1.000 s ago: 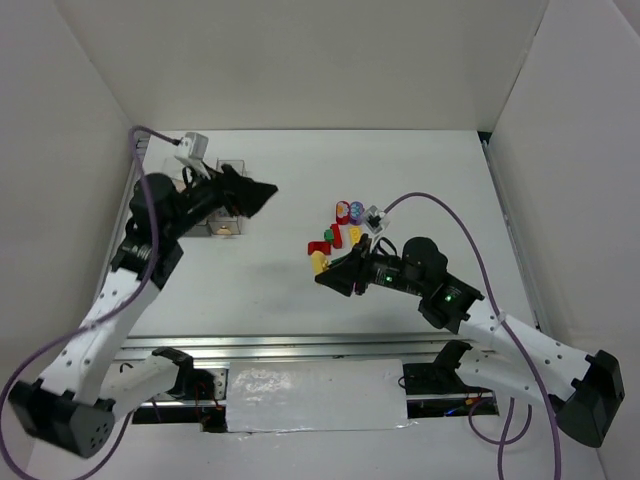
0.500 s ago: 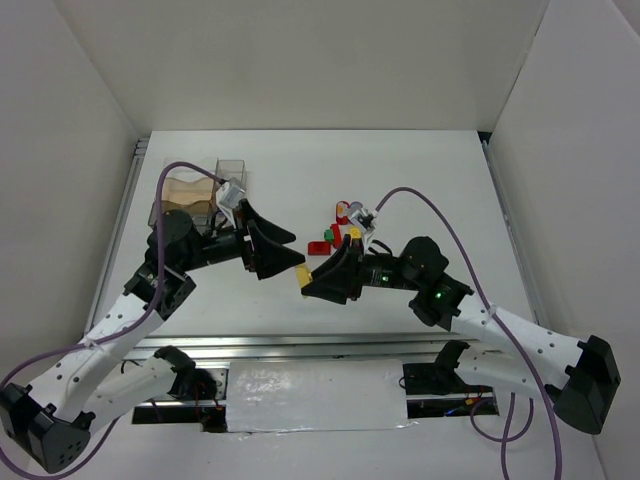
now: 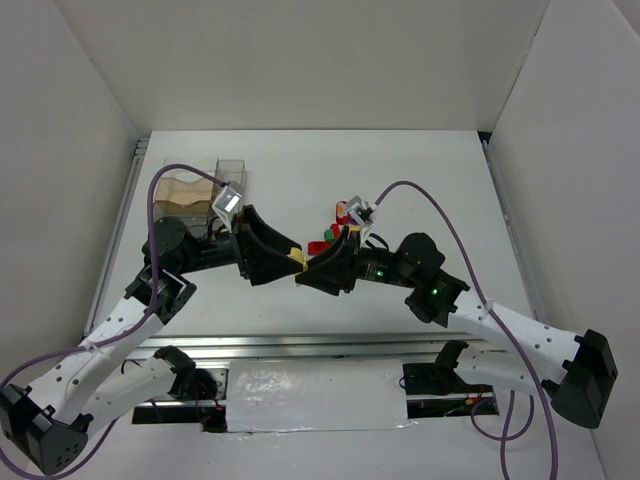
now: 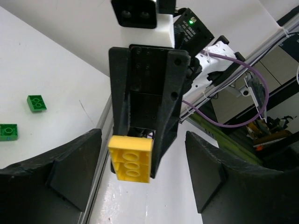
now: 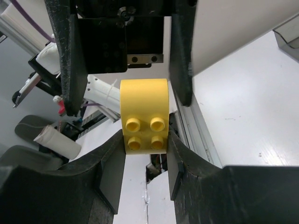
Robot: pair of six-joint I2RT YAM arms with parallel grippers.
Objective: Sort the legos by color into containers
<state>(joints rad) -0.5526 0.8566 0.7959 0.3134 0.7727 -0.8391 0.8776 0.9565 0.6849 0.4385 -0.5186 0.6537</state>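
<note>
My right gripper [image 3: 308, 272] is shut on a yellow lego [image 3: 299, 260] and holds it above the table, left of the pile of red, green, yellow and purple legos [image 3: 338, 226]. In the right wrist view the yellow lego [image 5: 144, 114] sits between my fingers [image 5: 112, 172], studs toward the camera. My left gripper [image 3: 285, 256] is open, its jaws on either side of the same lego [image 4: 131, 158] without touching it. The clear containers [image 3: 231, 172] stand at the back left.
Two green legos [image 4: 36, 102] [image 4: 8, 131] lie on the table in the left wrist view. A tan wavy insert [image 3: 180, 190] sits beside the clear box. White walls enclose the table; the metal rail [image 3: 300, 345] runs along the near edge.
My left arm has swung from the containers to the table's middle. My right gripper has carried the yellow lego left from the pile. The two grippers now meet tip to tip.
</note>
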